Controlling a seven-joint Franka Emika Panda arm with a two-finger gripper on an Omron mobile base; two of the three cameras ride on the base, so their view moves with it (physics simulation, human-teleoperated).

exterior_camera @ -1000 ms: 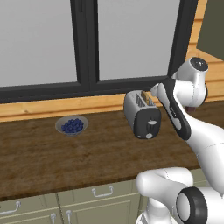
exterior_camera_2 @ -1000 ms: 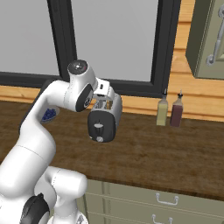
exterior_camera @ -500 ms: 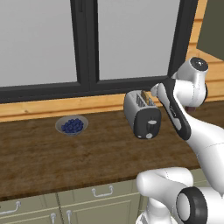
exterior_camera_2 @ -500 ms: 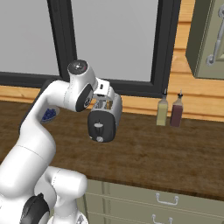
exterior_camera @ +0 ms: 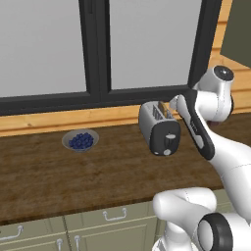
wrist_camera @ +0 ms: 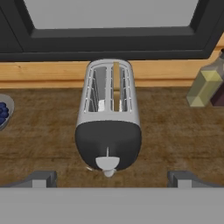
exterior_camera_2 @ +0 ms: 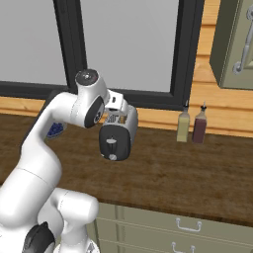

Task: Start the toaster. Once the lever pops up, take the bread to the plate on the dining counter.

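Dark wood table (exterior_camera: 59, 171) under the window carries the toaster (wrist_camera: 108, 118), unmoved since a second ago, end effector (wrist_camera: 109, 180) hovers spread wide above its black end, lever (wrist_camera: 107, 152) seemingly not yet pressed, bread hard to tell in slots.

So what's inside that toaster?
Looking down into the toaster, two slots with wire guides show, and a thin tan edge in the right one that may be the bread. The slot bottoms are light grey.
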